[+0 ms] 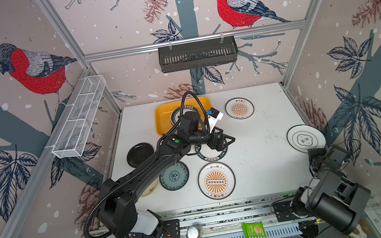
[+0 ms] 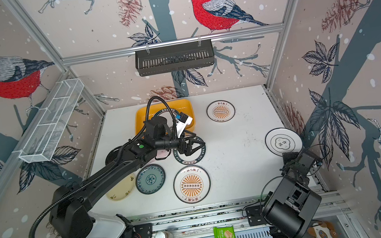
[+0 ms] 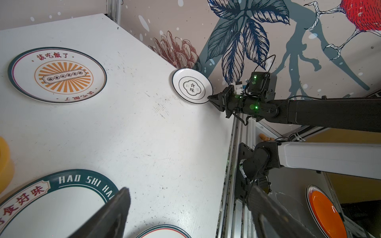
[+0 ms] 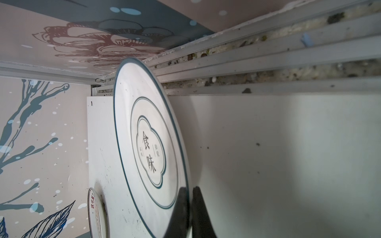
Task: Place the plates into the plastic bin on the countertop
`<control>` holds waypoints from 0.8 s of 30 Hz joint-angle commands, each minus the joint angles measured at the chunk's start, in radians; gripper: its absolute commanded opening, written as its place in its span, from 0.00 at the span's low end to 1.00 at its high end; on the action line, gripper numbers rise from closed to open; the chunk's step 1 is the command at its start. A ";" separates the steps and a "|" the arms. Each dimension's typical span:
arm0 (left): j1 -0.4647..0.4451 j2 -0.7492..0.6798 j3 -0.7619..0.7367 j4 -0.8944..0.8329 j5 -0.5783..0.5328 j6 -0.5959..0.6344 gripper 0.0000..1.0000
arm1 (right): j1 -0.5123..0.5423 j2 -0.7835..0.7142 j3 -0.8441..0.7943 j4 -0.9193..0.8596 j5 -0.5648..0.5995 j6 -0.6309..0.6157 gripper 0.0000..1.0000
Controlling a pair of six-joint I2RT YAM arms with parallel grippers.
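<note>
The right gripper (image 4: 190,192) pinches the rim of the cloud-emblem plate (image 4: 148,134) at the countertop's (image 1: 251,141) right edge. The left gripper (image 2: 191,147), jaws spread, hovers over a green-lettered plate (image 2: 190,161) near the plastic bin (image 1: 161,121).

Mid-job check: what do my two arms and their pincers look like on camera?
Both arms are matte black with a white link near the base. The left arm carries a ribbed black cable hose and a green dot; the right arm shows green lights. The left pincer and right pincer are black, tapered and triangular.
</note>
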 commanded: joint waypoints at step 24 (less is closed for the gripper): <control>0.012 0.035 0.037 -0.030 -0.183 -0.034 0.95 | 0.664 -0.209 0.268 -0.212 -0.012 -0.091 0.01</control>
